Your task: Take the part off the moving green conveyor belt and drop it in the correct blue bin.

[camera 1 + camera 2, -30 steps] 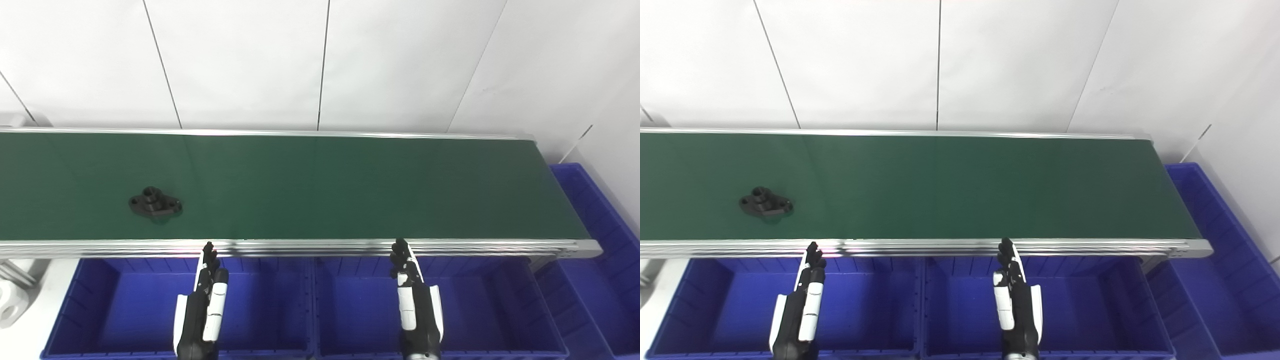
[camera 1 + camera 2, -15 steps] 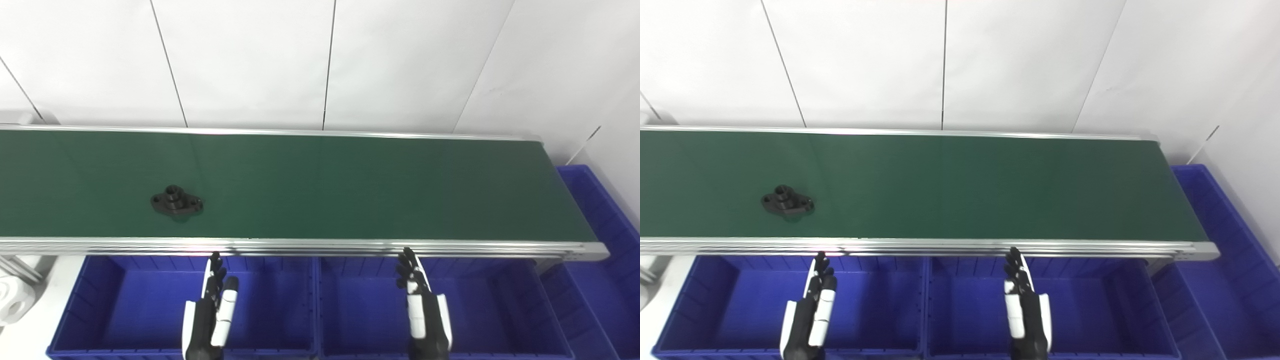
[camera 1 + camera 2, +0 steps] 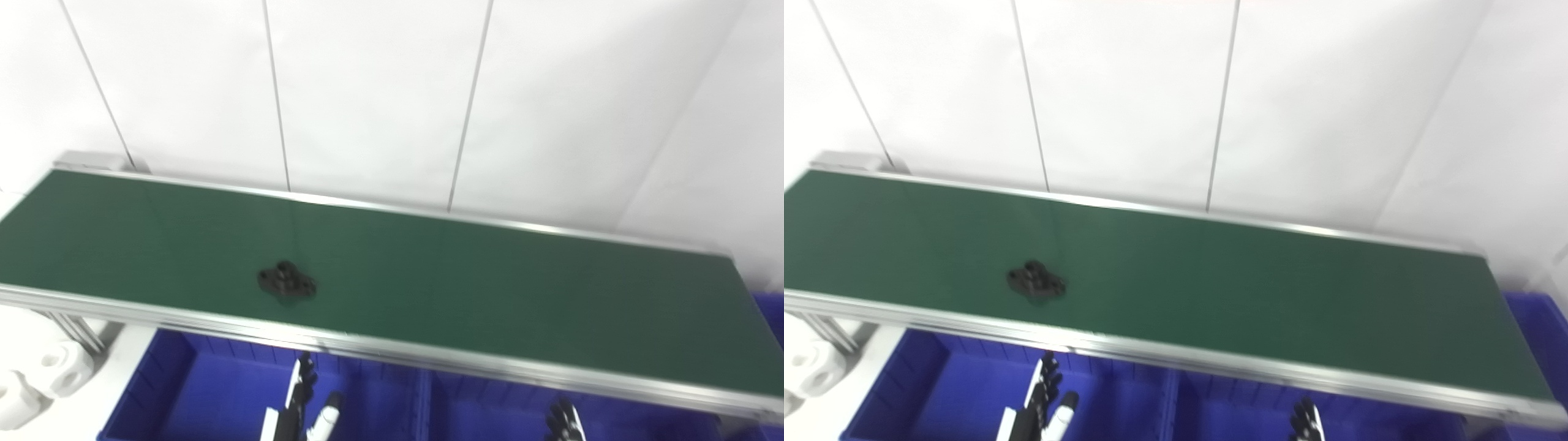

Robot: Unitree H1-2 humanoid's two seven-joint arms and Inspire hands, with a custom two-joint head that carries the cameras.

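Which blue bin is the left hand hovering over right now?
The left front bin, below the belt's near rail. The left hand sits over it; the middle bin lies right of the divider, with the right hand over it.

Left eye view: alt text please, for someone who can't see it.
A small black part lies on a green conveyor belt running across a tilted, blurred frame. Below the belt, above blue bins, the left hand and the tips of the right hand hold nothing.
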